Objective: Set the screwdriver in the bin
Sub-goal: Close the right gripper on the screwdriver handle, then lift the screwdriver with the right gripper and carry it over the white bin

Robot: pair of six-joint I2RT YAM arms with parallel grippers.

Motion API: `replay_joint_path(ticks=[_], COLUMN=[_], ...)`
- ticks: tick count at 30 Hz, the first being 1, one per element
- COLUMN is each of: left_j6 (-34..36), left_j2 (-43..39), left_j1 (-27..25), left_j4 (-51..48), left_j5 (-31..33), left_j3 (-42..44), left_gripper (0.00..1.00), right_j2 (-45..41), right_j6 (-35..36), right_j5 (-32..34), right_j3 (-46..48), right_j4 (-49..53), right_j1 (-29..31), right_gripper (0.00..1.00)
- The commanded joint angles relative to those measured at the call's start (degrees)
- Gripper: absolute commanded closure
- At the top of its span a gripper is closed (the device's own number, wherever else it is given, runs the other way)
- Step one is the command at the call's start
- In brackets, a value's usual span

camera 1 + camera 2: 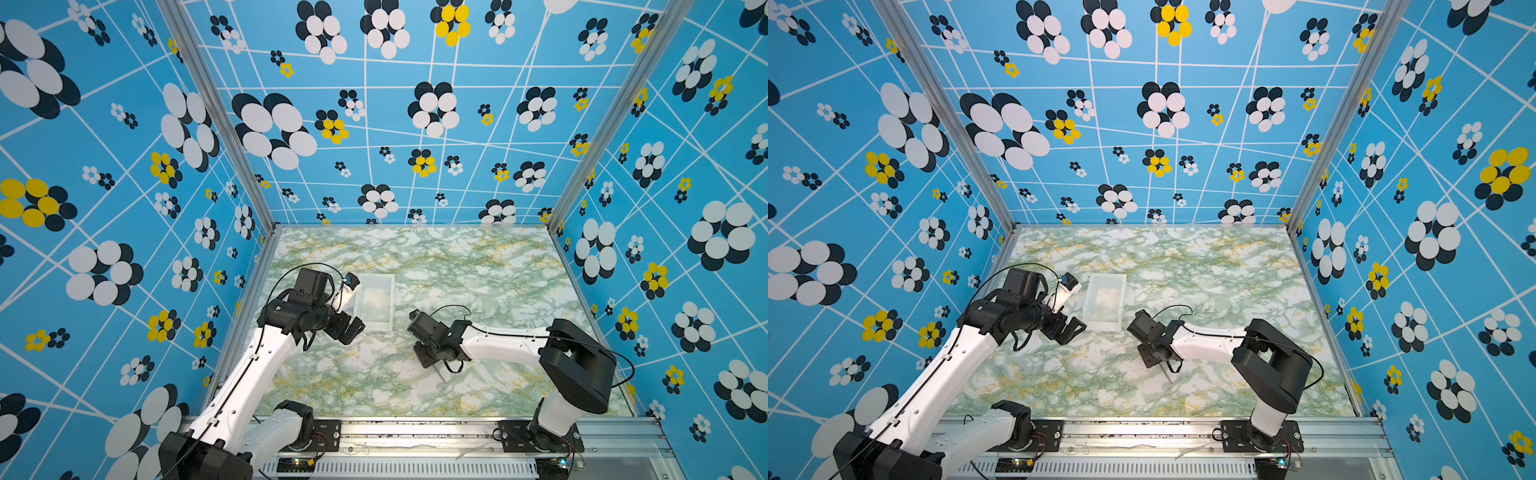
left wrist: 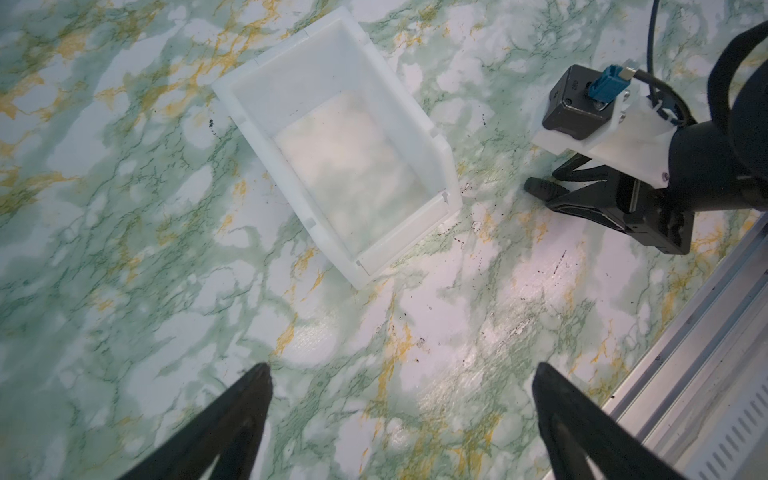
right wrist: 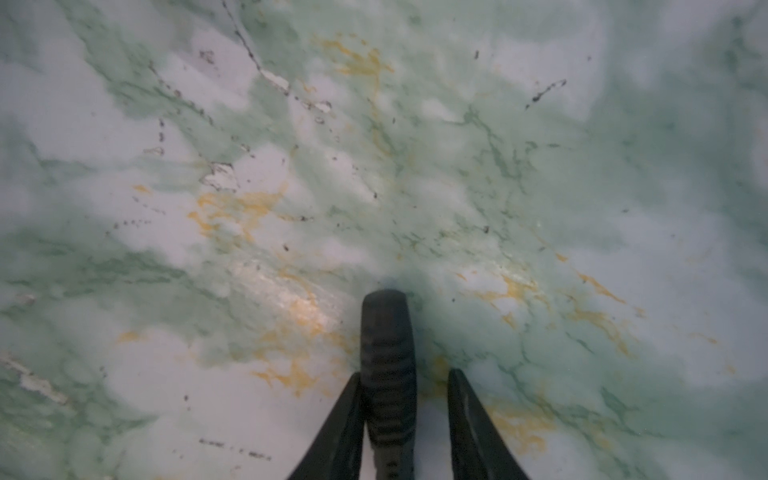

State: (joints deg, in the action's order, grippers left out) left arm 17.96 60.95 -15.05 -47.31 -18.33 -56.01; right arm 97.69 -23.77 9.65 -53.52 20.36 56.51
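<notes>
Bin [image 2: 249,112] empty, nothing delivered yet. Screwdriver [image 3: 388,353] lies on the desk [image 1: 457,270], outside the bin. Its black handle sits between the jaws of your right gripper [image 3: 405,372]: one jaw touches it and a gap shows at the other, so it is not clamped. Left gripper [image 2: 399,374] hovers by the bin, jaws wide, holding nothing. Left for you: grip, lift, carry, release.

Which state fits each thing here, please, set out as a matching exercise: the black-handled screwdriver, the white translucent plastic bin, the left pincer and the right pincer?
Things:
1. black-handled, silver-shafted screwdriver
2. white translucent rectangular plastic bin
3. left pincer
4. right pincer

States:
A. wide open, holding nothing
B. straddles a ribbed handle
C. nothing lies inside its walls
D. flanked by two black fingers

Pairs: 1-D, 2-C, 3-A, 4-B.
</notes>
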Motion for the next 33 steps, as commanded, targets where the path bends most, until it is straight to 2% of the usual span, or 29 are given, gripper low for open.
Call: replay_joint_path(ticks=[1,15,25,33], left_j6=[0.83,1.12,0.9,0.77], left_j2=[0.42,0.3,0.39,-0.71], left_j1=[0.0,-0.06,0.09,1.2], left_j4=[-1.34,-2.01,-1.55,-1.59], left_j5=[-1.69,-3.29,-2.39,-2.32], left_j3=[-1.62,-1.55,-1.36,-1.5], left_gripper=[0.01,0.01,0.01,0.01], right_j2=[1.11,0.57,-2.72,-5.61], right_j6=[-1.56,-2.32,-1.97,0.71], right_j5=[0.48,2.94,3.49,3.12], right_j3=[1.92,2.94,2.44,-2.76], right_j4=[0.87,-0.85,0.13,5.92], right_j1=[0.46,0.49,0.37,-1.27], right_gripper=[0.69,0.84,0.86,0.85])
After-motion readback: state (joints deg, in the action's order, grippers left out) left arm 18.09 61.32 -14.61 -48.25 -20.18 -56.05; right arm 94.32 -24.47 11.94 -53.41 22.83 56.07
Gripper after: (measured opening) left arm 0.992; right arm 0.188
